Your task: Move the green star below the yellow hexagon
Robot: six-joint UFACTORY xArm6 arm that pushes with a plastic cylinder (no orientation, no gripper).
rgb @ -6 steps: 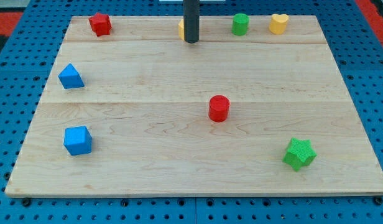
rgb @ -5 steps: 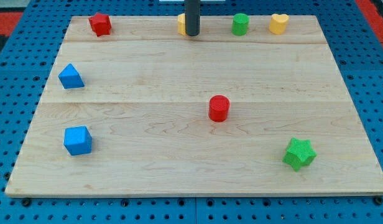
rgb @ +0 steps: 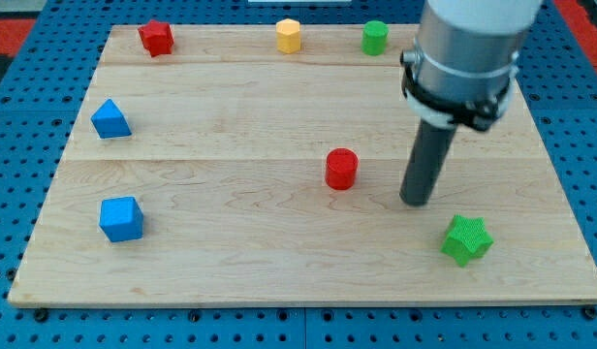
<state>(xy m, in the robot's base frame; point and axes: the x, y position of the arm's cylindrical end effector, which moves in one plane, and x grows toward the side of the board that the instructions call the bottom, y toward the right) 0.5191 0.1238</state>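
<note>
My tip (rgb: 416, 202) near ridged green star (rgb: 466, 239)

One camera is looking down at a slant from beyond the wooden board's (rgb: 279, 262) near edge, taking in nearly all of it. The arm is entering from the view's top right, my tip (rgb: 416, 201) sitting right of centre.

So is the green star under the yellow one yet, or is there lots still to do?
Not yet. The green star sits near the view's bottom right, far from the yellow hexagon at the view's top edge. What is done: my tip has crossed over from beside the hexagon and now stands just up-left of the star, apart from it, with the red cylinder to its left. Left to do: the whole push.
</note>
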